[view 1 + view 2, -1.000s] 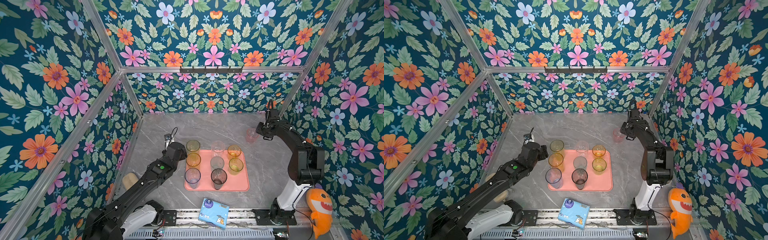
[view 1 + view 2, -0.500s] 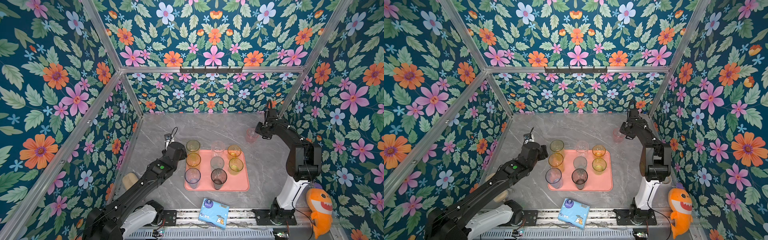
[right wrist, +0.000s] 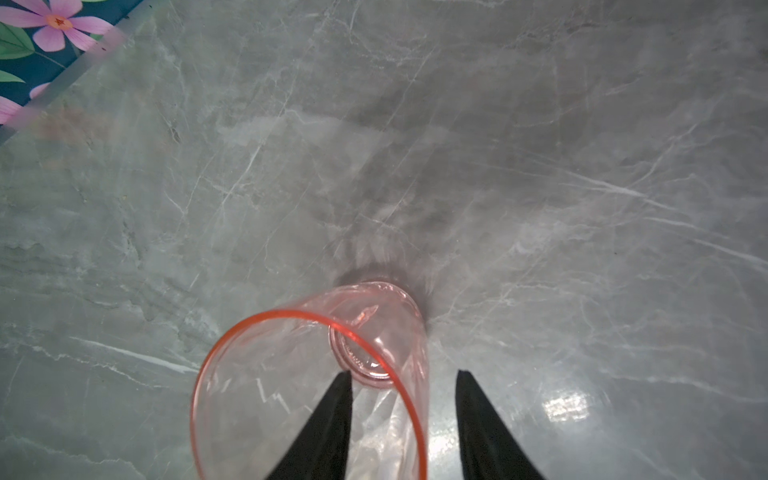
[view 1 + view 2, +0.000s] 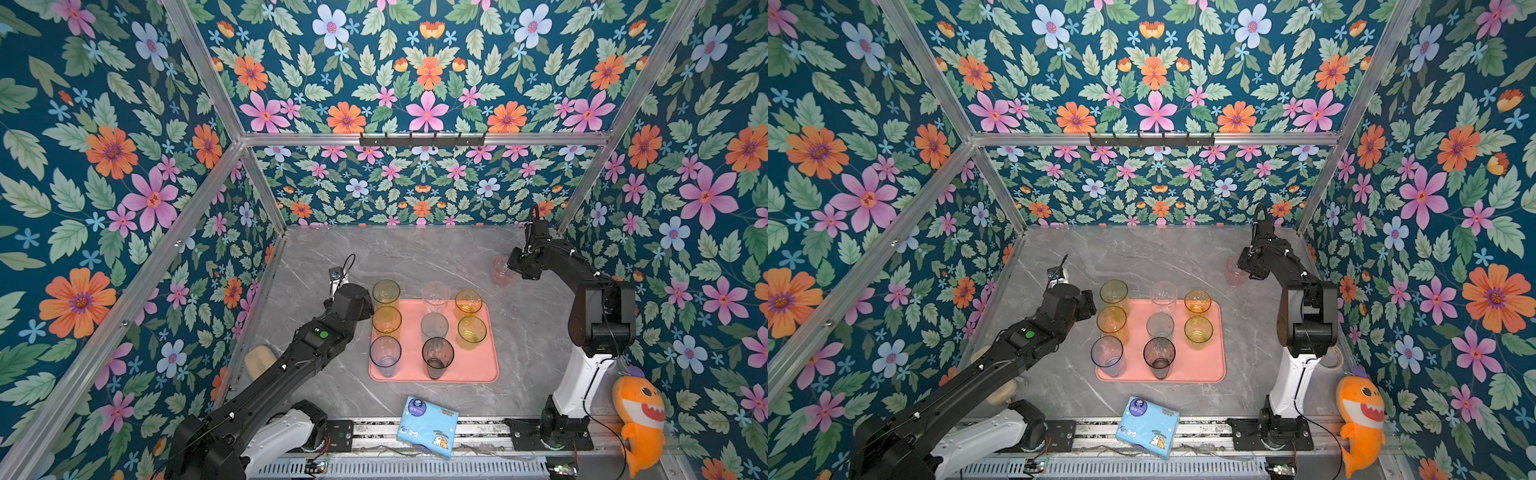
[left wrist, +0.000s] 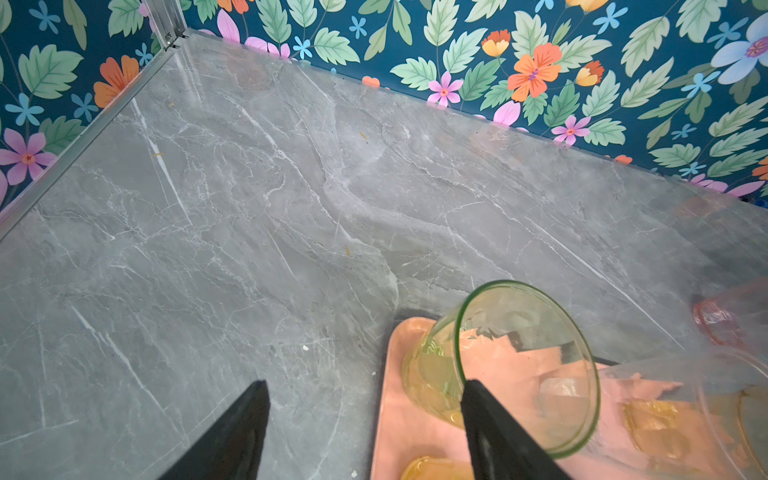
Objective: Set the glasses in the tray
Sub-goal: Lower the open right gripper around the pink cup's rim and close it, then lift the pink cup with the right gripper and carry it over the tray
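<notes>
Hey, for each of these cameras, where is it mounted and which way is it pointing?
Both top views: mounted high at the near side, facing down toward the back wall; tray, left arm and right arm show.
Left wrist: on the left arm, facing past the open left pincer to the yellow-green glass on the tray's corner.
Right wrist: on the right arm, facing down past the right pincer, which straddles the pink glass wall.
Shared: the pink glass shows in every view.

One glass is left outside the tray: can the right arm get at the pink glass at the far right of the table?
Likely yes. The right gripper is at the pink glass, jaws open astride its wall, one finger inside the rim and one outside. No other glass stands near it to block the approach.
</notes>
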{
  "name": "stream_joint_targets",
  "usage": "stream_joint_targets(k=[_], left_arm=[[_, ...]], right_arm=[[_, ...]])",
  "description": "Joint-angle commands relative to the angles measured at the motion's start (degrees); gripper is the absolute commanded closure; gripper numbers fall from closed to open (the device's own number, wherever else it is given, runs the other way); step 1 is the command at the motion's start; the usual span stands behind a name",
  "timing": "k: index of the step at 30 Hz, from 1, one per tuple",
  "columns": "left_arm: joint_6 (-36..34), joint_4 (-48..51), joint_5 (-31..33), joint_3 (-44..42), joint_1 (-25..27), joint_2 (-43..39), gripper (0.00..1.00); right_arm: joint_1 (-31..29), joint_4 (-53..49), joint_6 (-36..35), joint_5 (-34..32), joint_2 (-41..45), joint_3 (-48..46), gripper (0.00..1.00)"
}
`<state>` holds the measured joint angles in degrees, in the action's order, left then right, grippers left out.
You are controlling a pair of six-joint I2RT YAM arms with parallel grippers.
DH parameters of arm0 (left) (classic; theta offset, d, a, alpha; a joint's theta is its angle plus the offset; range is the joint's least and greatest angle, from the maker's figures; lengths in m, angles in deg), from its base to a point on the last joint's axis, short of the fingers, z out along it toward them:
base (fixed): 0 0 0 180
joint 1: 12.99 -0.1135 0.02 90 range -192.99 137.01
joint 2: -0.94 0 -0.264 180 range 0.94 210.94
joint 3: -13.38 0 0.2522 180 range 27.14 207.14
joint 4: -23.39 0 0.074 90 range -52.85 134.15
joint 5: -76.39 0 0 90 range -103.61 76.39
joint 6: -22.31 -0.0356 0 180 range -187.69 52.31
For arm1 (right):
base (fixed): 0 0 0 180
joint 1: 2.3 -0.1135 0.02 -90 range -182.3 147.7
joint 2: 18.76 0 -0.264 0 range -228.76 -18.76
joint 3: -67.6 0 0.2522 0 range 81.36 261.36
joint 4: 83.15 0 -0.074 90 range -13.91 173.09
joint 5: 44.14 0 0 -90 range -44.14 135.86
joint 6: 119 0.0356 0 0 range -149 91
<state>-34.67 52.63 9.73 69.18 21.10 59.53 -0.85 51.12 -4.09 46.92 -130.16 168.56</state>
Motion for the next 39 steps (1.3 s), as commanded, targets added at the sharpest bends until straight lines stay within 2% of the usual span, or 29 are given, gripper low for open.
stream_joint_targets(k=[1,13,29,39], left_arm=[[-0.09,0.34,0.64,0.39,-0.08,-0.04,0.24],[0.21,0.45,0.64,-0.50,-0.07,-0.71,0.24],[0.30,0.43,0.52,-0.61,-0.07,-0.89,0.24],[0.47,0.18,0.23,-1.06,-0.08,-0.60,0.24]], right_arm=[[-0.05,-0.56,0.19,-0.09,-0.47,0.18,0.59],[-0.05,-1.26,-0.07,0.34,-2.85,1.12,0.67],[-0.05,-2.80,-1.43,-0.27,-2.42,2.18,0.90],[-0.05,-5.02,-1.73,0.04,-0.57,2.54,0.95]])
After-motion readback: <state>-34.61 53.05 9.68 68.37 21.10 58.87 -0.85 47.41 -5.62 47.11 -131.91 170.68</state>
